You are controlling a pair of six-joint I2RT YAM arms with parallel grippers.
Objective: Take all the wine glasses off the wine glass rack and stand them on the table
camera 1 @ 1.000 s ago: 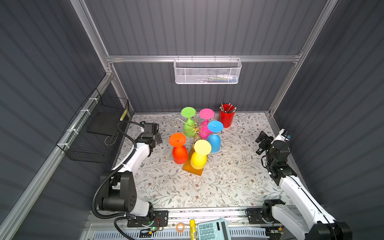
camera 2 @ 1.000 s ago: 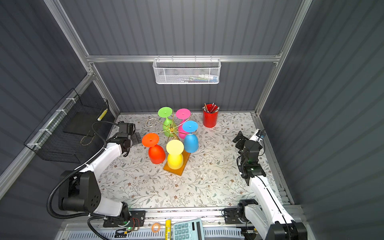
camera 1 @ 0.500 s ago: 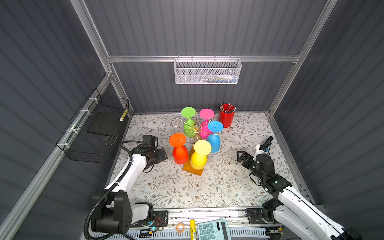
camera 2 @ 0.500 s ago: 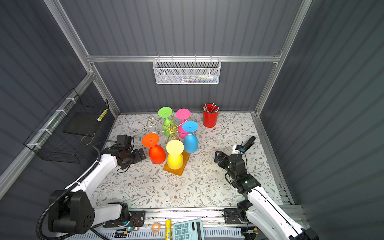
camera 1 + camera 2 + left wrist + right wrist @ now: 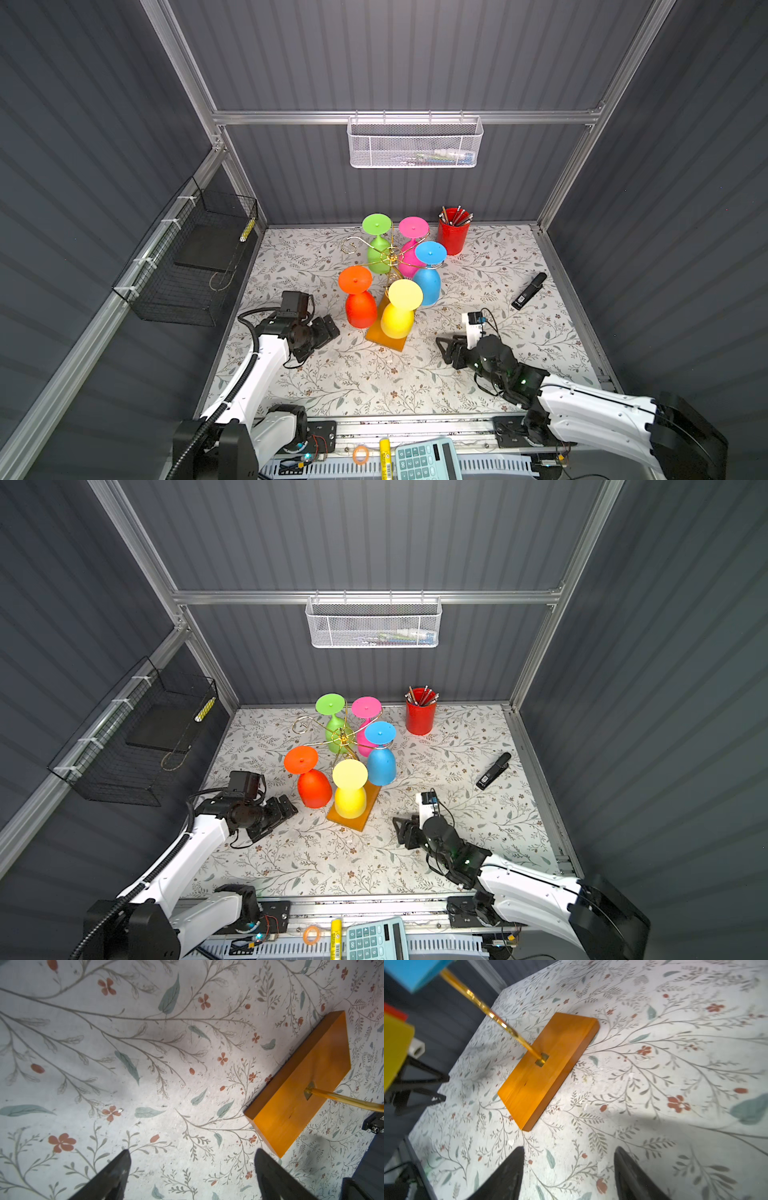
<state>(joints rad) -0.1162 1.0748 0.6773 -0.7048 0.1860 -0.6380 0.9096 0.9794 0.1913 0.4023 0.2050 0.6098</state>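
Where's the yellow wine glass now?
In both top views the yellow wine glass hangs inverted mid-table, over the rack's orange-brown wooden base, between orange glass and blue glass.

**Both arms close in on the rack**

The left gripper (image 5: 329, 328) has left the back-left corner of the desk (image 5: 374, 382) and come forward along the left edge; it now sits low, just beside the orange wine glass (image 5: 360, 309); the right gripper (image 5: 444, 348) has swung in from the right edge to near the front end of the wine glass rack (image 5: 390, 344); a black stapler (image 5: 528, 291) by the right edge, hidden behind that arm a second ago, now shows.
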